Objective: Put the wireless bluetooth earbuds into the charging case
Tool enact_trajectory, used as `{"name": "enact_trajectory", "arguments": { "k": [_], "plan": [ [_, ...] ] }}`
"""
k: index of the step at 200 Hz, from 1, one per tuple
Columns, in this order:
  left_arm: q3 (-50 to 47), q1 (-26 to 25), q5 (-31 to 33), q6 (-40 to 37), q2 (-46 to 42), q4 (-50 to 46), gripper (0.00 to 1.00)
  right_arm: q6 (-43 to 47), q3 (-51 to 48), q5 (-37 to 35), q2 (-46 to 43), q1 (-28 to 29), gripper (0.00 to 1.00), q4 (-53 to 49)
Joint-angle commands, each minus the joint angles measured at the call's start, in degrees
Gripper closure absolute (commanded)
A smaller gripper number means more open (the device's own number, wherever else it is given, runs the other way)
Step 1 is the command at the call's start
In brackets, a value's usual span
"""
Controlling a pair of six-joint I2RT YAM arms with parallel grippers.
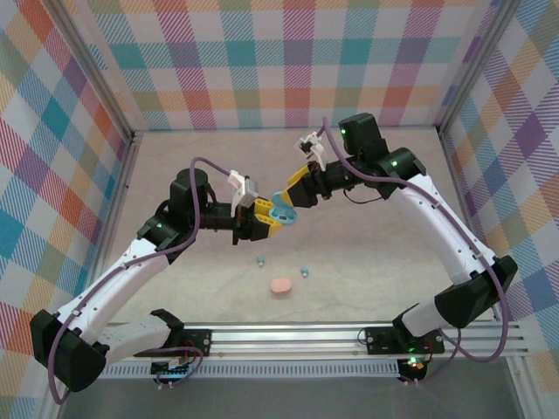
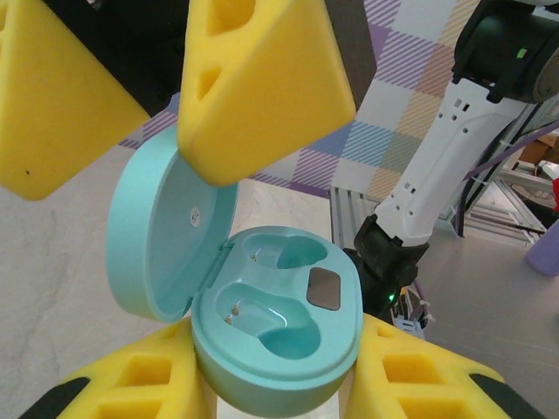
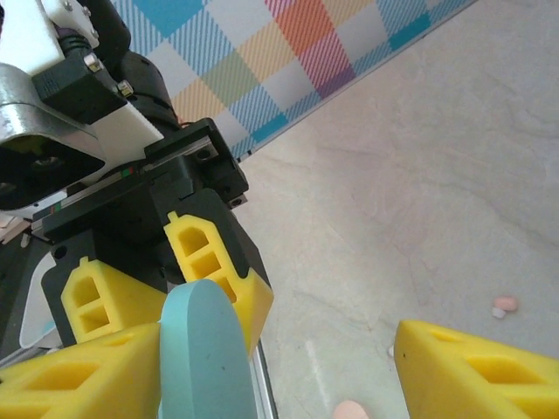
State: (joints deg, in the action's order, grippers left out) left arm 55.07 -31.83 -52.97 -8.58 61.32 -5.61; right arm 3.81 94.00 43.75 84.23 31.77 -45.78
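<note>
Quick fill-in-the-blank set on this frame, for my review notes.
The left gripper holds the teal charging case with its lid ___.
Both earbud wells inside it are ___.
The two earbuds on the table beside the pink case are light ___.
Missing words: open; empty; blue.
</note>
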Motion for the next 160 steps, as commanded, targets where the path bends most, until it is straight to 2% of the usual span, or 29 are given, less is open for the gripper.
{"name": "enact_trajectory", "arguments": {
  "k": [1, 68, 101, 119, 160],
  "plan": [
    [-2.19, -0.22, 0.47, -0.02, -1.59, 3.36, 1.0, -2.53, -1.68, -1.34, -2.89, -0.49, 0.28, 4.46],
    [-9.12, -0.09, 7.49, 4.73, -2.04, 10.93, 1.0, -6.47, -2.45, -2.21, -4.02, -0.82, 0.25, 5.48],
    [-14.9, 0.45, 10.74, 7.84, -2.63, 16.68, 1.0, -15.1, -6.5, -5.14, -6.02, -3.77, 0.28, 8.48],
    [-17.55, 0.91, 11.65, 9.12, -2.29, 19.47, 1.0, -18.2, -9.34, -8.3, -7.29, -5.81, 0.31, 8.02],
    [-19.59, 1.25, 12.83, 10.5, -0.85, 19.84, 1.0, -22.61, -19.98, -21.93, -12.04, -7.42, 0.42, 5.66]
  ]
}}
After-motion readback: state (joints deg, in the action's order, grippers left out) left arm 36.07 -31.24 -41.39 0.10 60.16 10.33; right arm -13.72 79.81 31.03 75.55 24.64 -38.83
